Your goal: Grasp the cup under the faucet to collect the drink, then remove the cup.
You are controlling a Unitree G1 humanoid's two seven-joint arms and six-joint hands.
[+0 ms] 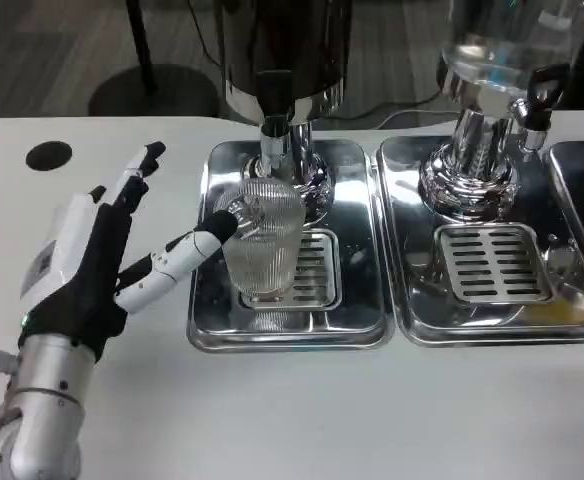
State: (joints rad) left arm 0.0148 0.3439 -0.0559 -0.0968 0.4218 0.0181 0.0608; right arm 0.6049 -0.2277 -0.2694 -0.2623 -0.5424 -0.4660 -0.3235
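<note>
White table: left hand spread, holding nothing, thumb tip near cup under faucet.

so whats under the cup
The ribbed clear cup stands on the slotted drain grate of the left steel tray. The slots directly beneath it are blurred by the glass. The left hand's thumb is near its side.

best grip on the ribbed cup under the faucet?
Grip the ribbed glass cup around its mid wall, coming from its left, where the left hand already is. It stands upright on the drip tray grate; faucet blocks the top.
</note>
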